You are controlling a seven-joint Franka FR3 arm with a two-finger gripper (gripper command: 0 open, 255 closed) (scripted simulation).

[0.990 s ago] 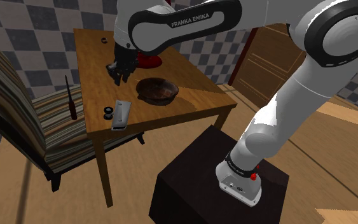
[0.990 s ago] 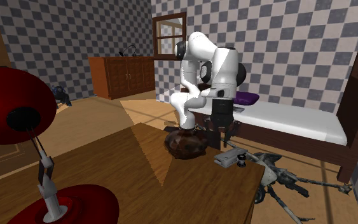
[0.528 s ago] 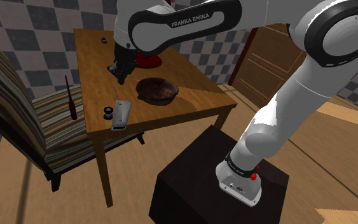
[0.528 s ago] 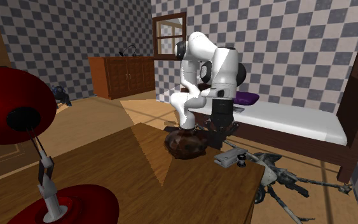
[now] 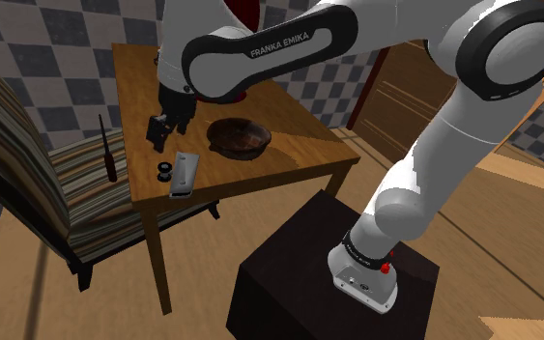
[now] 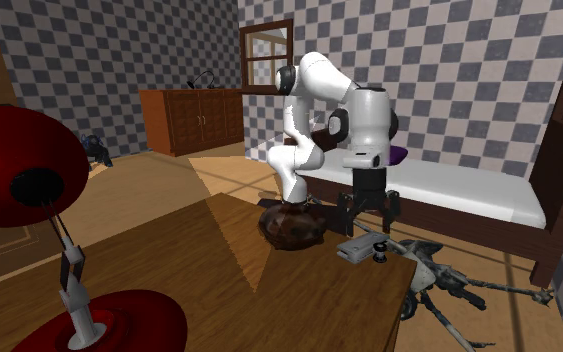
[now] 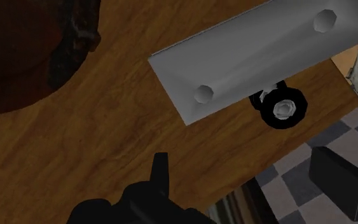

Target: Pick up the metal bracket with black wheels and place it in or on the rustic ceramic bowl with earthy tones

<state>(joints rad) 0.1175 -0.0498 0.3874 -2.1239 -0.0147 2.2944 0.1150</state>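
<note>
At the shoulder view's left centre, the black gripper (image 5: 159,134) is spread open. If bumped, the grey metal bracket with black wheels (image 5: 184,174) could be pushed off the brown wooden table (image 5: 134,97).

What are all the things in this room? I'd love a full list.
Table: one, brown wood, in front of the stand.
Bracket: one, grey with a black wheel showing, near the table's edge.
Bowl: one, dark brown, mid-table, apart from the bracket.
Lamp: one, red, on the table.
Chair: one, striped, beside the table.
Bed: one, white mattress and dark frame, behind the arm in the second exterior view.
Dresser: one, brown wood, against the chequered wall.
Stand: one, black box, under the arm.
Arm: one, white.
Gripper: one, black, open, over the table near the bracket.
</note>
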